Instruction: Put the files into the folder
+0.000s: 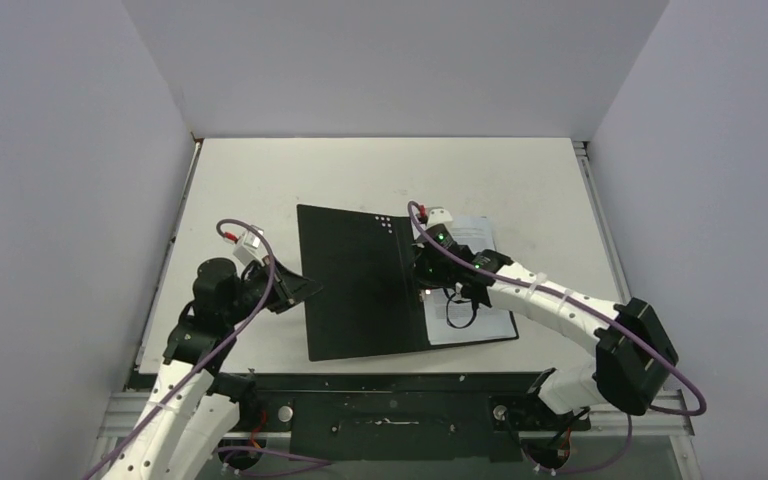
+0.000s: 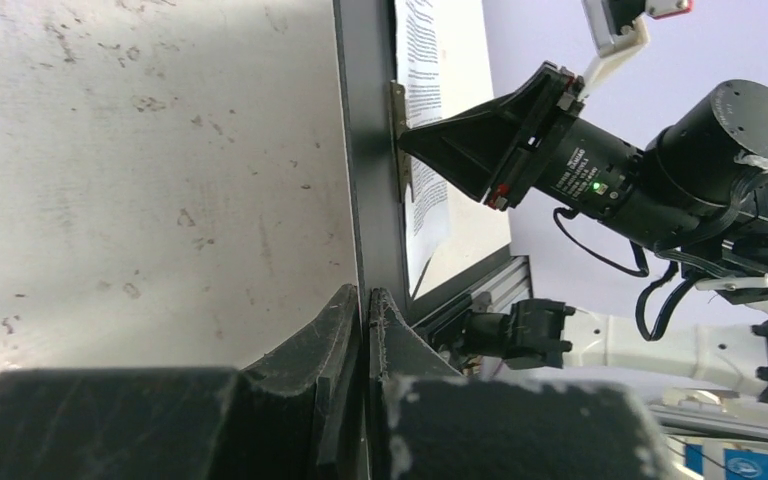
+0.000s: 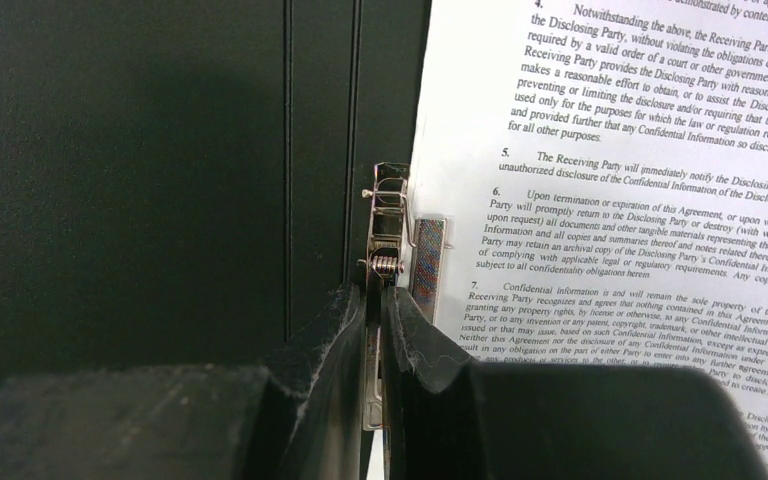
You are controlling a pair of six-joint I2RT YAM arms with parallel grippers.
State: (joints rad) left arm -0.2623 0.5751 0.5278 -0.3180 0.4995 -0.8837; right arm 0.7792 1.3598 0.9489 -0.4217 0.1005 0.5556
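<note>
The folder (image 1: pixel 360 285) lies open in the middle of the table, its black inside up. The files (image 1: pixel 472 232), white printed sheets, lie on its right half. My left gripper (image 1: pixel 295 290) is shut on the left cover's outer edge; in the left wrist view the fingers (image 2: pixel 345 325) pinch the thin cover (image 2: pixel 370 150), which stands raised off the table. My right gripper (image 1: pixel 423 275) is at the spine, shut on the metal clip (image 3: pixel 390 225). The clip's lever runs between my right fingertips (image 3: pixel 345 320). The sheets (image 3: pixel 610 150) lie just right of the clip, the black cover (image 3: pixel 160 180) to its left.
The table top (image 1: pixel 260 180) is pale and scuffed, with grey walls on three sides. A black rail (image 1: pixel 390 385) runs along the near edge between the arm bases. The right arm (image 1: pixel 560 305) reaches across the folder's right half.
</note>
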